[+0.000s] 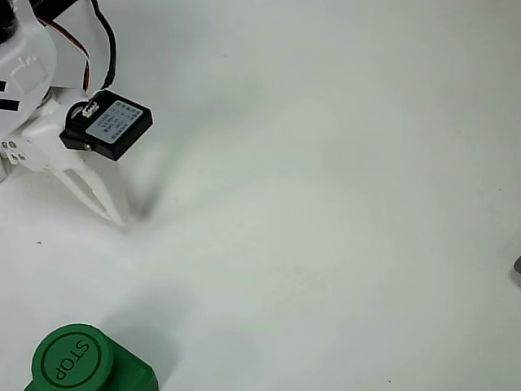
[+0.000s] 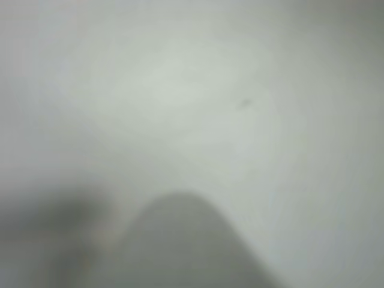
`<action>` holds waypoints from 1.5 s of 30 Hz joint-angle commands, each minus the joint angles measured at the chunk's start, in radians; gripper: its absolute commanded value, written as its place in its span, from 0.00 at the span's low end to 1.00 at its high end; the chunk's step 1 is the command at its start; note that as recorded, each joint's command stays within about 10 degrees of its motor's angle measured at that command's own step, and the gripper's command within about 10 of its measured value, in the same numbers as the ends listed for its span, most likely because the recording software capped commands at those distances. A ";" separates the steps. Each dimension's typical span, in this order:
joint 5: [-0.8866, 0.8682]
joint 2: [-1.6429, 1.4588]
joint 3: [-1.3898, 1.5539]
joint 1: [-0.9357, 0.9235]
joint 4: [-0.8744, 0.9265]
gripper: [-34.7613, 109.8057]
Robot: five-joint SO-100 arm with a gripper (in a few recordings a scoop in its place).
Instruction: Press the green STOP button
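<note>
The green STOP button sits at the bottom left of the fixed view, a round dark-green disc on a square green box, partly cut by the frame's lower edge. My white gripper hangs at the upper left, well above the button in the picture, its fingers drawn together to a point at the white table. Nothing is between them. In the wrist view a blurred grey fingertip rises from the bottom edge over bare white table.
The white table spreads wide to the right of the gripper. A small dark object peeks in at the right edge. The arm's black servo block and cables sit above the fingers.
</note>
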State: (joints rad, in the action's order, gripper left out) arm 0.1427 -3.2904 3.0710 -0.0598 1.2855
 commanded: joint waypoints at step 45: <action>0.258 0.686 -0.848 -0.225 0.164 0.24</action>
State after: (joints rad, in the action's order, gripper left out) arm 0.3620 -2.6108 2.3669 -0.2347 1.4465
